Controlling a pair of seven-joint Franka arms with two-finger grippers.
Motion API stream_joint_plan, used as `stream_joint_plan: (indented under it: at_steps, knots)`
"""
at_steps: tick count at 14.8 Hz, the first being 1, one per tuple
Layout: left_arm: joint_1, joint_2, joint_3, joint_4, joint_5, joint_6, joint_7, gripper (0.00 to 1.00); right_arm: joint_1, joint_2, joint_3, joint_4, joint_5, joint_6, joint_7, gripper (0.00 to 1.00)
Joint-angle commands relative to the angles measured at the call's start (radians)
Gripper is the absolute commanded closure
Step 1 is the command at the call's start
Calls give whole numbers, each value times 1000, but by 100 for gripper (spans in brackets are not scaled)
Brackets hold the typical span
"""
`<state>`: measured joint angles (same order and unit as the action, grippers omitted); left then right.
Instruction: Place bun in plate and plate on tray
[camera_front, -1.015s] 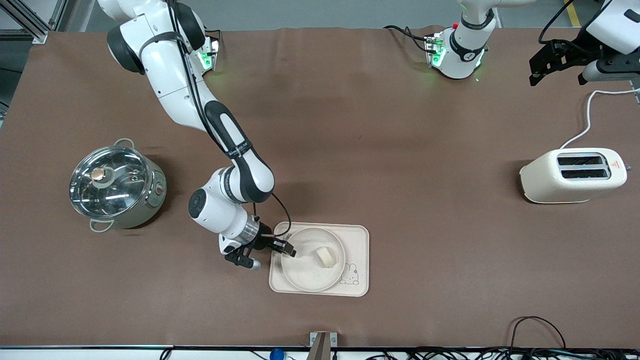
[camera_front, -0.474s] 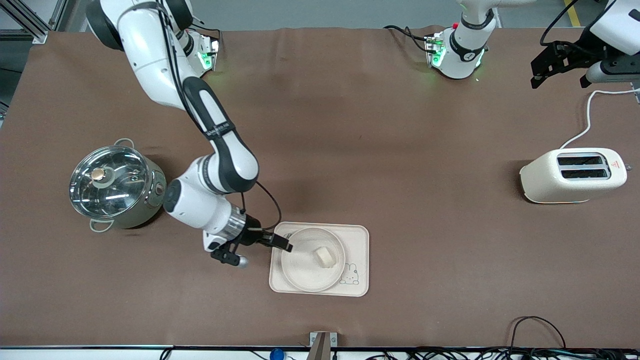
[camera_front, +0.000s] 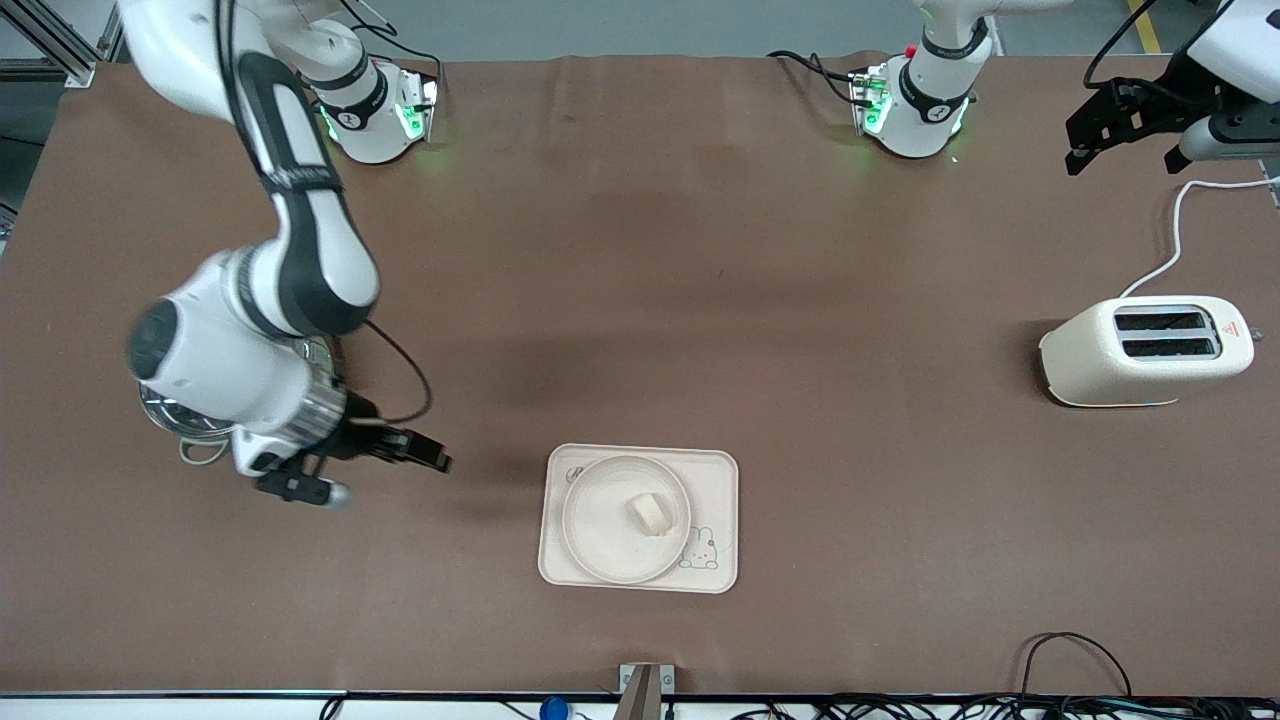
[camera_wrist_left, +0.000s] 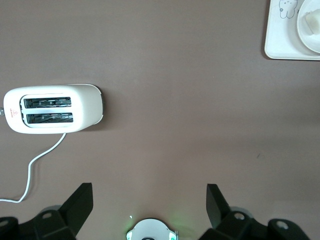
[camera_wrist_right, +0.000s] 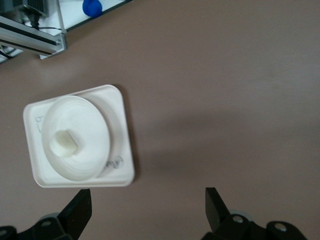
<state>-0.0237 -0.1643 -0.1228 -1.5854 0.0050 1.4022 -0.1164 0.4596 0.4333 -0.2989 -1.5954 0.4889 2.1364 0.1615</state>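
Bun sits in plate, plate on tray, near-centre desk. Right gripper has let go of the plate rim and pulled back toward the pot; it's open, empty, well apart. Task looks done. Left gripper waits open over the desk's left-arm end, above the toaster.

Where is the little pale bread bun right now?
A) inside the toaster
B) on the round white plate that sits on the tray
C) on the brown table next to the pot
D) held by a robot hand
B: the small pale cream bun lies on the round cream-white plate, which rests on the cream rectangular tray; both end effectors are open and away from it.
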Motion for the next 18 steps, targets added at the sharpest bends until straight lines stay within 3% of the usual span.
stream_joint_plan:
  at_steps: [1,4,6,8,12,14,16,18]
  knots:
    - [4,0,-1,13,-17,-25,0,0,4,-160,-46,-92,-139,-102,-7,0]
    - [4,-4,-1,13,-17,-25,0,0,1,-287,-68,-89,-349,-246,-16,0]
    - [4,-7,-1,10,-17,-26,7,0,-1,-378,-69,-86,-424,-347,-51,0]
    - [5,-9,-1,10,-17,-26,11,0,-24,-442,-69,-87,-479,-415,-85,0]
    - [1,-7,-3,12,-17,-26,12,0,-134,-521,-66,-81,-493,-479,-291,0]
    - [-2,-6,-3,12,-17,-26,14,0,-234,-553,-27,-72,-516,-536,-339,0]
    - [-2,-3,-3,12,-17,-26,15,0,-376,-571,79,-75,-518,-549,-399,0]
    - [-4,-1,-3,13,-17,-26,17,0,-446,-573,136,-75,-518,-553,-432,0]
